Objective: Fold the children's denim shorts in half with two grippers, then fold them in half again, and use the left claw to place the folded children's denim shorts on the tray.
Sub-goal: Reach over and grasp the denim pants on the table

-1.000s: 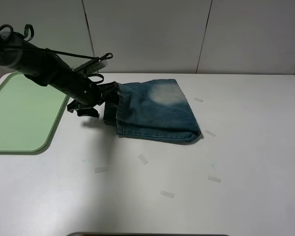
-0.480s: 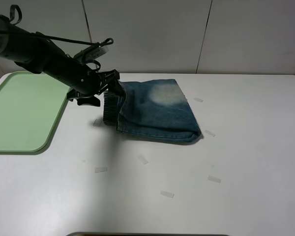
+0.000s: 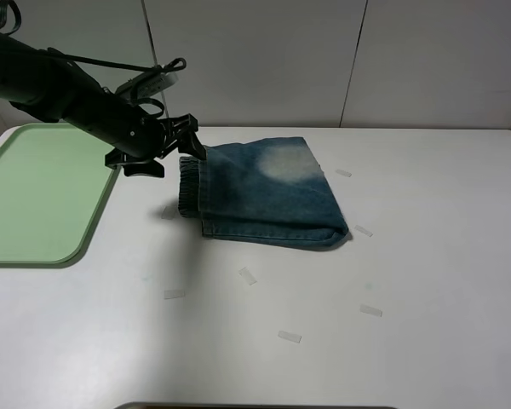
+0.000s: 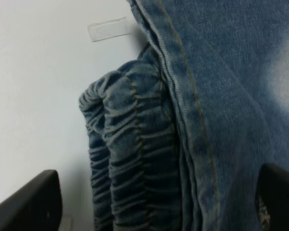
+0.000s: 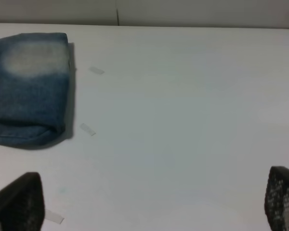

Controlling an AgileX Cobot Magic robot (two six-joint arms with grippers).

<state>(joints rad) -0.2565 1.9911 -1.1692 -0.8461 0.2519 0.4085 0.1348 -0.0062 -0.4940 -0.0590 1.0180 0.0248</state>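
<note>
The children's denim shorts (image 3: 264,194) lie folded on the white desk (image 3: 341,324). The left claw (image 3: 186,146) hangs spread wide at their gathered waistband end — gripping nothing. Left of it sits the tray (image 3: 34,196). The right claw (image 5: 149,204) gapes wide, empty — shorts well apart.

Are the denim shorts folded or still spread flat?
Folded: the denim shorts lie as a compact stack, doubled gathered waistband layers at one edge.
</note>
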